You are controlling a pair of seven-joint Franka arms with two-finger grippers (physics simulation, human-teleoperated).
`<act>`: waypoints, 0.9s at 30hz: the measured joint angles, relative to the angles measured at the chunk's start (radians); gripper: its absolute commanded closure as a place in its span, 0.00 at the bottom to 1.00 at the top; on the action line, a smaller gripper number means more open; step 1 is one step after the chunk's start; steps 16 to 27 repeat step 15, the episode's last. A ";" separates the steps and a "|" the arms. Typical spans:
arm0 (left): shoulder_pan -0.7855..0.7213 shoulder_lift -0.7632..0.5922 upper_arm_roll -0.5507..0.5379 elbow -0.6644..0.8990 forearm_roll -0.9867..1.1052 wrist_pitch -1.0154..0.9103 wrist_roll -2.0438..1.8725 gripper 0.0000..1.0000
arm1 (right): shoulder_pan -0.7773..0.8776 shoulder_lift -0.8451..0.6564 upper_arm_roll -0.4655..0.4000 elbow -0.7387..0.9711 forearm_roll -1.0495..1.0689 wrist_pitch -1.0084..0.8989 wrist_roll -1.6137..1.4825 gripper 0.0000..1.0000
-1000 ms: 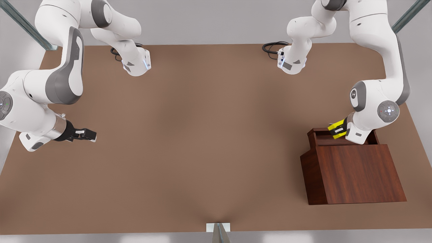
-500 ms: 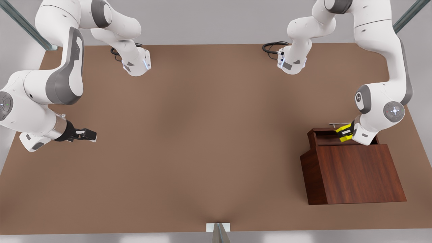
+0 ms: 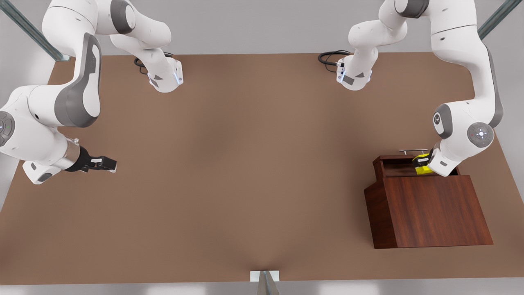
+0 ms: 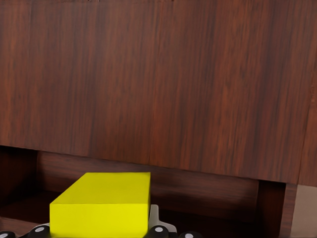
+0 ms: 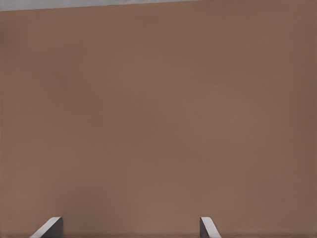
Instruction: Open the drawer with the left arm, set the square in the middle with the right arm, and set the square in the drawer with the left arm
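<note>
Front view: the left claw (image 3: 421, 164) dips into the open drawer (image 3: 395, 167) of the wooden box (image 3: 430, 209) at the front view's right, pinching the yellow square (image 3: 423, 169). The right claw (image 3: 107, 164), over bare table (image 3: 245, 172), waits.

Left wrist view: the square (image 4: 101, 203) sits inside the drawer cavity (long axis toward the box).

Right wrist view: fingertips (image 5: 49, 228) spread wide, empty.

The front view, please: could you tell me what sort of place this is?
Probably a simulated robot test bench: a bare brown tabletop, two white arms mounted at its far edge, and one wooden box with an open drawer. The left gripper holds a yellow cube there; the right gripper waits.
</note>
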State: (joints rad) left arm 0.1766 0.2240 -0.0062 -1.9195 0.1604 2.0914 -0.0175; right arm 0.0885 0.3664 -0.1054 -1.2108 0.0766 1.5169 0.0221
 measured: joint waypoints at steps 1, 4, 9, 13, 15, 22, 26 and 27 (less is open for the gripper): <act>0.001 0.001 0.000 0.000 0.001 0.001 0.008 0.00 | 0.000 0.000 0.000 0.000 0.000 0.000 0.000 0.00; 0.004 0.001 0.000 0.000 0.003 0.002 0.030 0.00 | -0.001 0.000 0.000 0.000 0.000 0.000 0.000 0.00; -0.002 -0.066 -0.159 0.274 -0.013 -0.157 0.041 0.00 | 0.000 0.001 0.000 0.001 0.000 0.000 -0.001 0.00; -0.116 -0.065 -0.202 0.508 -0.023 -0.391 0.053 0.00 | 0.000 0.002 -0.002 0.001 0.000 0.000 -0.001 0.00; -0.103 -0.064 -0.207 0.529 -0.027 -0.467 0.058 0.00 | -0.001 0.002 -0.002 0.001 0.000 0.000 -0.001 0.00; -0.103 -0.064 -0.207 0.529 -0.027 -0.467 0.058 0.00 | -0.001 0.002 -0.002 0.001 0.000 0.000 -0.001 0.00; -0.103 -0.064 -0.207 0.529 -0.027 -0.467 0.058 0.00 | -0.001 0.002 -0.002 0.001 0.000 0.000 -0.001 0.00; -0.103 -0.064 -0.207 0.529 -0.027 -0.467 0.058 0.00 | -0.001 0.002 -0.002 0.001 0.000 0.000 -0.001 0.00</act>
